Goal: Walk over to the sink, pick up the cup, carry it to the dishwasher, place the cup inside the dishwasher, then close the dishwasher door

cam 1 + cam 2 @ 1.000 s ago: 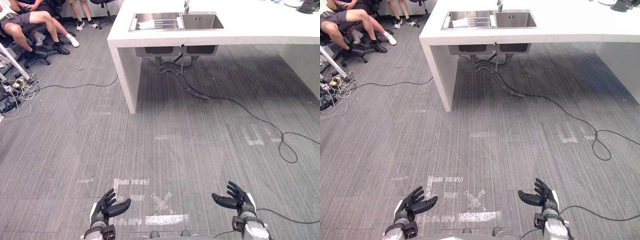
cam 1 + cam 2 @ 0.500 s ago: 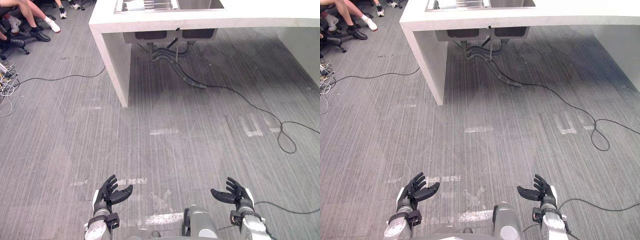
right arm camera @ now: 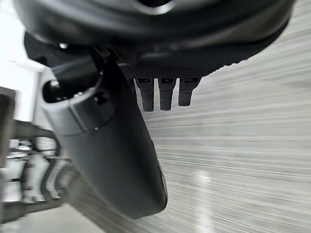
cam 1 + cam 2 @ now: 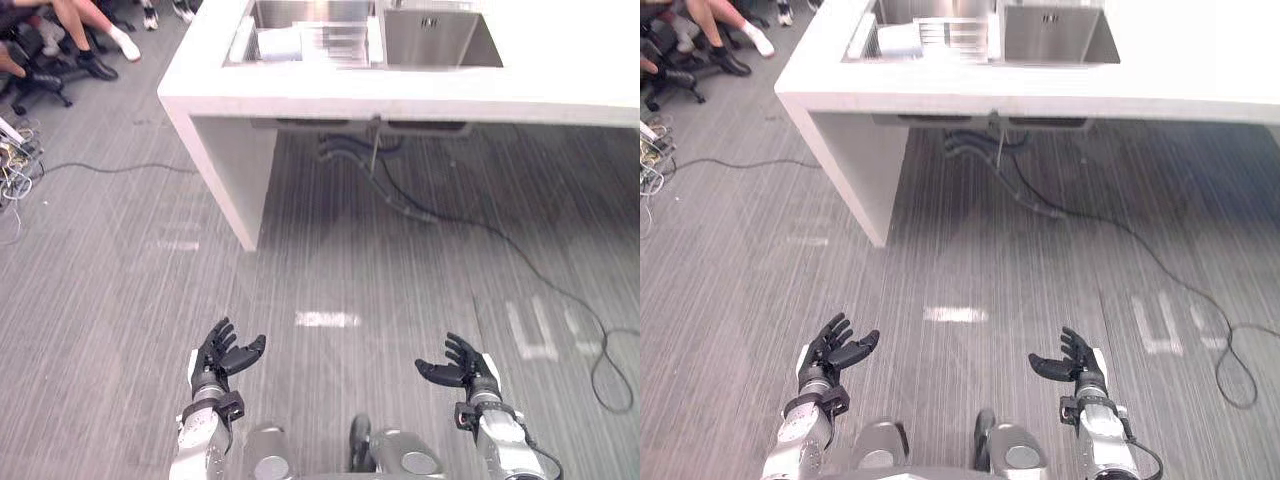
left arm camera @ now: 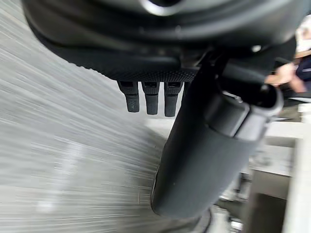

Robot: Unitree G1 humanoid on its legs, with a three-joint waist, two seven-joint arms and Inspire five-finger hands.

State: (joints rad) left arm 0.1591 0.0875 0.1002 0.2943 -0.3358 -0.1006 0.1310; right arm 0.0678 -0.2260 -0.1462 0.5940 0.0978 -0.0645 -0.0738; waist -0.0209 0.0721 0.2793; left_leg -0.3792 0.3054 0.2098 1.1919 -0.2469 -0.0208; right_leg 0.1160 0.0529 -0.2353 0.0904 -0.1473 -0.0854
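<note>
Steel sink (image 4: pixel 376 30), set in the white counter (image 4: pixel 400 95) at the far side, has two basins. The left basin (image 4: pixel 300 12) holds a slatted rack (image 4: pixel 335 40) and, at the rack's left end, what looks like the pale cup (image 4: pixel 280 44) lying on its side. The right basin (image 4: pixel 440 45) sits just beside it. Near, well apart from the sink, the left hand (image 4: pixel 218 355) and right hand (image 4: pixel 462 368) hang over the grey floor (image 4: pixel 350 260), fingers spread and grasping nothing.
</note>
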